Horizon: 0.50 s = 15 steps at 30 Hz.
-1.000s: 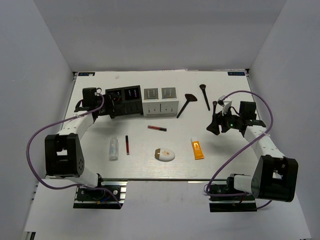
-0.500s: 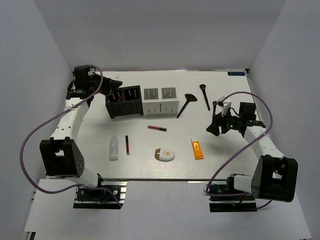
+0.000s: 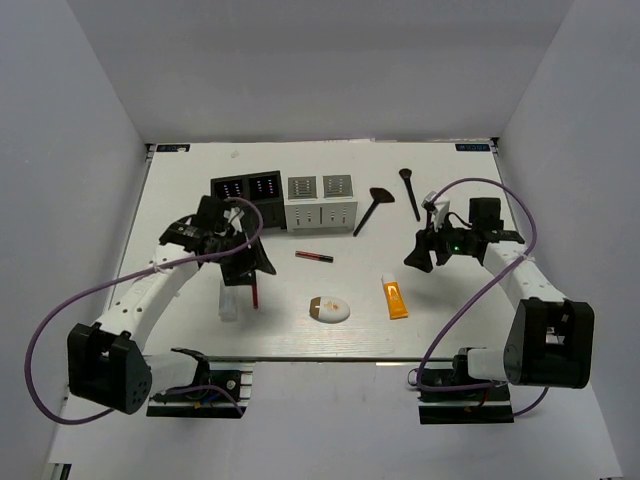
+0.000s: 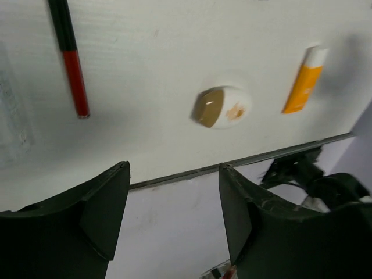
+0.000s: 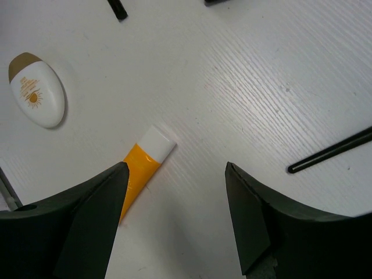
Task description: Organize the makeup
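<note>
My left gripper (image 3: 246, 264) is open and empty, just above the thin red-black lip stick (image 3: 256, 294) and the small clear bottle (image 3: 229, 304). Its wrist view shows that lip stick (image 4: 71, 58), the white oval compact (image 4: 222, 107) and the orange white-capped tube (image 4: 304, 86) ahead of the gripper (image 4: 174, 186). A second lip stick (image 3: 314, 257) lies mid-table. The compact (image 3: 330, 309) and the tube (image 3: 395, 297) lie near the front. My right gripper (image 3: 417, 258) is open and empty above the table, right of the tube (image 5: 142, 165). Two black brushes (image 3: 372, 209) (image 3: 410, 193) lie at the back right.
A black slotted organizer (image 3: 248, 189) and a white one (image 3: 322, 200) stand side by side at the back. A thin black brush handle (image 5: 331, 152) lies further back than my right gripper (image 5: 175, 174). The table's front edge (image 4: 244, 161) is well away from my left gripper.
My left arm has swung from the back left by the black organizer forward and right, down over the bottle and lip stick. My right gripper has shifted slightly left.
</note>
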Each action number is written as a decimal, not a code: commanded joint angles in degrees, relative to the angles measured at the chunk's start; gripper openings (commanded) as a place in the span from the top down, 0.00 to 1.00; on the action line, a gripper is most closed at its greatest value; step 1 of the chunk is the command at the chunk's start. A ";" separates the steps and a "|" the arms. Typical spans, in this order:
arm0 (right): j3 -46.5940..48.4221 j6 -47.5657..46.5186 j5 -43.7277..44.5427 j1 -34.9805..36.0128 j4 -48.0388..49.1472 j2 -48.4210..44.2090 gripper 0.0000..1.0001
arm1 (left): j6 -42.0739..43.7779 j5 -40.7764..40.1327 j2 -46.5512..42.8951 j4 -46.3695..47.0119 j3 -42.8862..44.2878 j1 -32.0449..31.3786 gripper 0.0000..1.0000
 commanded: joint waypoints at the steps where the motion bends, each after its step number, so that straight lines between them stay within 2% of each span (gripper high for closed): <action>1: 3.59 -1.62 -0.99 0.73 -1.91 0.98 0.27 | 0.35 -7.48 -1.86 -0.44 -1.33 -5.06 0.28; 3: 4.38 -0.84 -0.55 2.75 -2.09 1.59 0.26 | -0.35 -13.00 -1.51 0.18 -2.21 -7.00 0.29; 7: 4.91 0.83 -0.72 3.54 -2.09 1.77 0.27 | -0.53 -19.53 2.26 1.84 -3.44 -11.05 0.40; 9: 4.91 1.01 -0.64 3.80 -2.61 1.86 0.27 | -0.79 -24.34 5.51 2.02 -3.18 -13.16 0.42; 15: 4.47 1.01 0.77 3.90 -3.40 0.54 0.27 | -0.53 -32.19 11.93 3.25 -0.46 -16.50 0.50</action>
